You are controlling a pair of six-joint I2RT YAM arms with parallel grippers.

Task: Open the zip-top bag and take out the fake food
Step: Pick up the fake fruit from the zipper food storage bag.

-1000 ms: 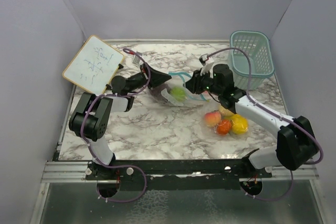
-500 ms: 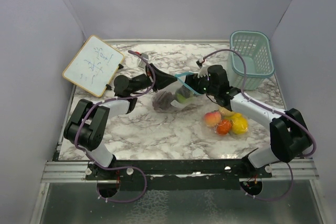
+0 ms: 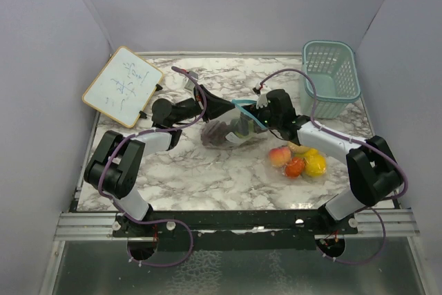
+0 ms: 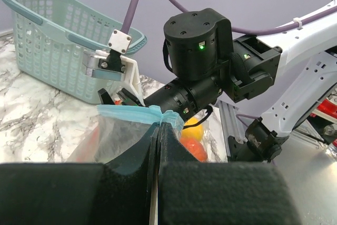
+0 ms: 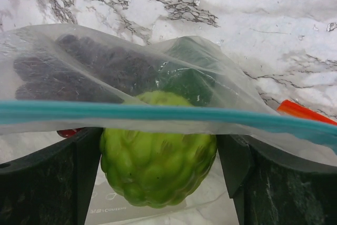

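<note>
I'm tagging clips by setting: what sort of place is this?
Probably a lab test cell, not a kitchen: plain walls box in a marble-patterned table, and a handwritten whiteboard sits at the left.

The zip-top bag is thin, clear plastic film, crinkled, with a teal plastic zip strip. The green fruit looks like glossy, knobbly plastic. The surface is smooth and marble-patterned; the basket is matt teal plastic lattice.

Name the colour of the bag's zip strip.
Teal; the zip strip shows best in the right wrist view.
</note>
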